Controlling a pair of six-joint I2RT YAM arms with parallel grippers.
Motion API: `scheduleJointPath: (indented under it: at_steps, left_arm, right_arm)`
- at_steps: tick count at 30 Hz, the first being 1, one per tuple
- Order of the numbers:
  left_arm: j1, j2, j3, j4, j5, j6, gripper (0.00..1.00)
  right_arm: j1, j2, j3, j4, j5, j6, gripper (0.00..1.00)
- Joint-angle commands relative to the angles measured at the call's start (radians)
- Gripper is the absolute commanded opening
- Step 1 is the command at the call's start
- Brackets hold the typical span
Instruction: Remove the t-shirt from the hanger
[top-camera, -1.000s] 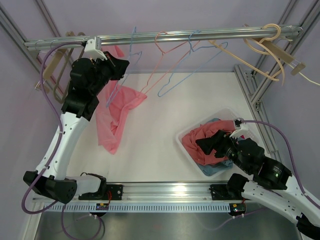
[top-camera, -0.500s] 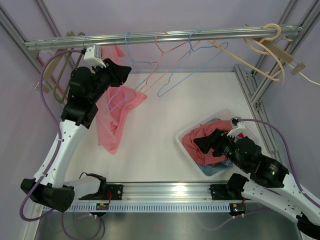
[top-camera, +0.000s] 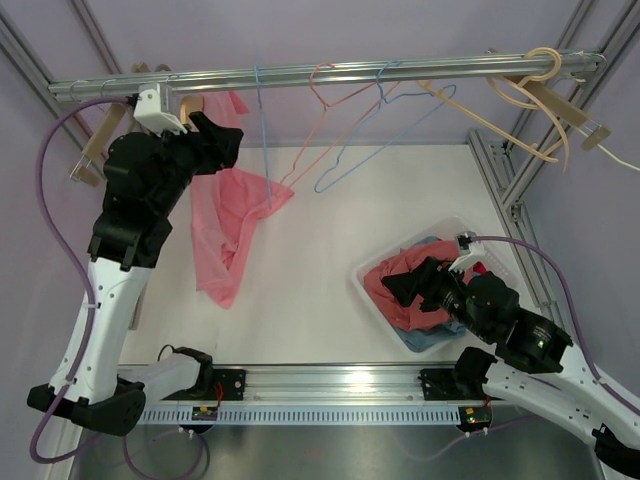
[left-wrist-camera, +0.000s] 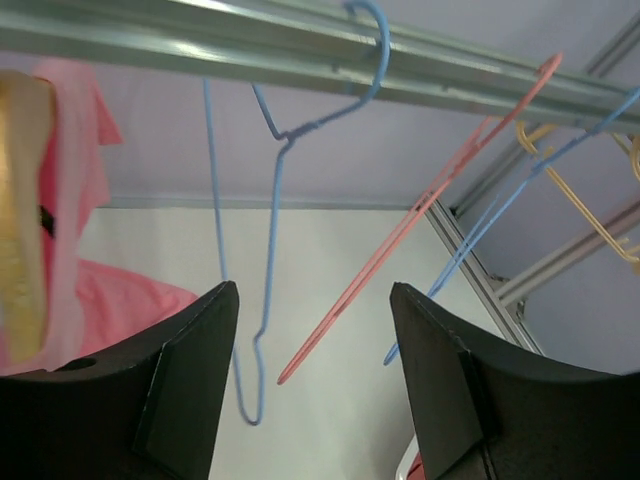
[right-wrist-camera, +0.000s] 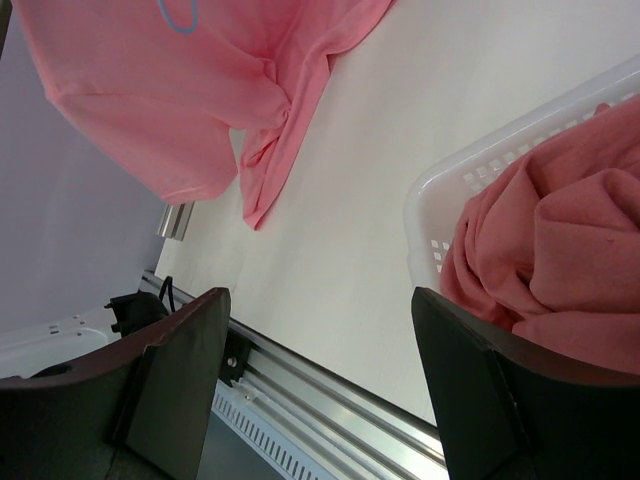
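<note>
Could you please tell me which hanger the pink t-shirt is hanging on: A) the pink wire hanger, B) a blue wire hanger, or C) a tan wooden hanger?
C: in the left wrist view the pink t-shirt drapes over the tan wooden hanger.

White tabletop (top-camera: 330, 230), two loads.
A pink fabric t-shirt (top-camera: 225, 240) trails onto it by the left edge; a white perforated plastic basket (right-wrist-camera: 450, 200) of clothes (top-camera: 400, 275) sits near the right front corner.
</note>
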Motion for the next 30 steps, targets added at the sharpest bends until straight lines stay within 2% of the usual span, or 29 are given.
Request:
scheduleJointPath:
  at_steps: [1,5,11,23,28,30]
  left_arm:
    - [0.005,-0.002,0.129,-0.138,-0.187,0.064,0.65]
    - [0.048,0.013,0.163,-0.195,-0.250,0.067,0.63]
    - [0.086,0.013,0.125,-0.213,-0.284,0.067,0.62]
    - [0.141,0.177,0.204,-0.171,-0.309,0.171,0.62]
    - [0.155,0.219,0.208,-0.125,-0.292,0.179,0.57]
    - [0.158,0.230,0.203,-0.108,-0.283,0.181,0.52]
  right_arm:
    - [-0.005,0.006,-0.015,0.072,-0.040,-0.034,0.82]
    - [-0.006,0.008,-0.025,0.088,-0.056,-0.048,0.82]
    - [-0.006,-0.027,-0.055,0.108,-0.074,-0.050,0.82]
    - [-0.006,-0.049,-0.082,0.126,-0.115,-0.044,0.82]
    - [-0.005,-0.018,-0.091,0.161,-0.137,-0.039,0.82]
    - [-0.006,-0.012,-0.091,0.169,-0.146,-0.038,0.81]
